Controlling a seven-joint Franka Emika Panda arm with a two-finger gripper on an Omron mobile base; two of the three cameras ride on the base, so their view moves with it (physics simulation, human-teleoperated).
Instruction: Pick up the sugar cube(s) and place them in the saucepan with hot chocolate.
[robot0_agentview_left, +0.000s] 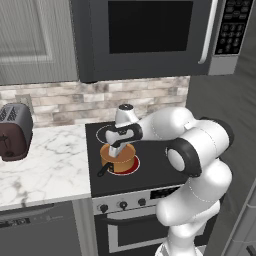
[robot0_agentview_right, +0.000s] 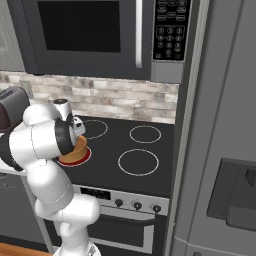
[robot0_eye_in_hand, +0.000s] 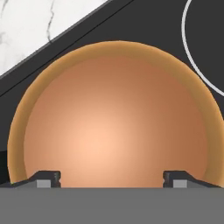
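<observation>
The saucepan (robot0_agentview_left: 120, 159), small, round and orange-copper with a short black handle, stands on the front left burner of the black stove. In the hand view its rim (robot0_eye_in_hand: 118, 45) rings its smooth, empty brownish-orange bottom directly below me. My gripper (robot0_agentview_left: 116, 149) hangs just above the pan's mouth, pointing down. Its fingertips (robot0_eye_in_hand: 47, 178) stand far apart, so the gripper (robot0_eye_in_hand: 111, 178) is open with nothing between them. In the right base view my arm covers most of the saucepan (robot0_agentview_right: 79, 148). The sugar cubes are out of view.
A dark red toaster (robot0_agentview_left: 15, 132) sits on the marble counter (robot0_agentview_left: 50, 170) left of the stove. A microwave (robot0_agentview_left: 145, 35) hangs overhead. Other burners (robot0_agentview_right: 138, 161) lie to the right, and a grey fridge (robot0_agentview_right: 225, 150) walls the stove's right side.
</observation>
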